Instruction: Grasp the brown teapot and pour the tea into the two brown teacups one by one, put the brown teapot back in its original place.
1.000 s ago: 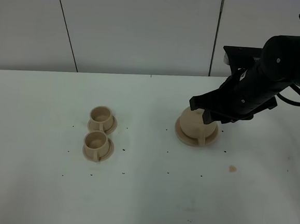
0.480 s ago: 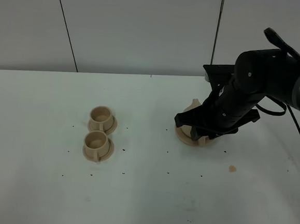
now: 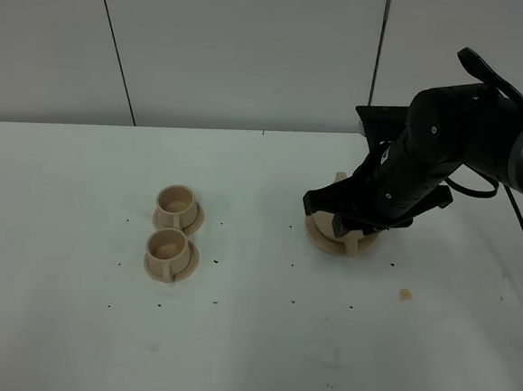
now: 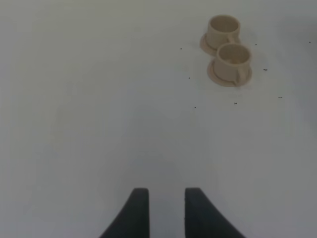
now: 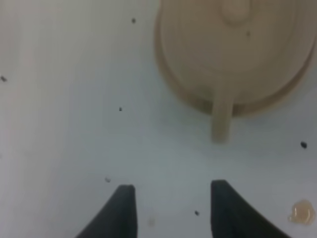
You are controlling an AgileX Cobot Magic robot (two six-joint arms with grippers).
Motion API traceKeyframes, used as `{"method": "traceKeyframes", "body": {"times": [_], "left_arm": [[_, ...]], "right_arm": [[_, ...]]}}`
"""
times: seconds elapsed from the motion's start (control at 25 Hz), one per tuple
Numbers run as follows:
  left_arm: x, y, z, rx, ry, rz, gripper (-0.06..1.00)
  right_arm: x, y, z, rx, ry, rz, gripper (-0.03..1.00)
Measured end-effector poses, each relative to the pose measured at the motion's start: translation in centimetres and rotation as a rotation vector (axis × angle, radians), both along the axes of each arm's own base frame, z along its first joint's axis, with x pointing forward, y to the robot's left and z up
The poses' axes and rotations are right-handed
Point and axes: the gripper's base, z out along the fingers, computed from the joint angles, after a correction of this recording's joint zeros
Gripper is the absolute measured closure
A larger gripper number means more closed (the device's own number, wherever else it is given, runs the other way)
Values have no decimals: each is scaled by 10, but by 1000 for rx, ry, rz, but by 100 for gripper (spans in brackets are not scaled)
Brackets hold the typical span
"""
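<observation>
Sitting on its saucer [image 3: 321, 241] at the tabletop's [image 3: 250, 340] 3 o'clock, the brown teapot [image 5: 233, 44] has the right fingers [image 5: 124, 208] near its handle [image 5: 221, 121], wide and empty. At its 9 o'clock stand the two brown teacups [image 3: 168, 250]; the left fingers [image 4: 138, 213] are narrow, empty.

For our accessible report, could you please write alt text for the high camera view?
A black robot arm leans over a tan teapot on a white table, at right. Two tan cups on saucers stand together at left.
</observation>
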Motion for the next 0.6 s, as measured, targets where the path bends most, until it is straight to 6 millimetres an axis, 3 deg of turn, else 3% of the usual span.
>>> {"method": "traceKeyframes", "body": {"times": [0.6], "left_arm": [[0,0,0,0,0,0,70]], "right_arm": [[4,-4,0,-68,-54,-31,63]]}}
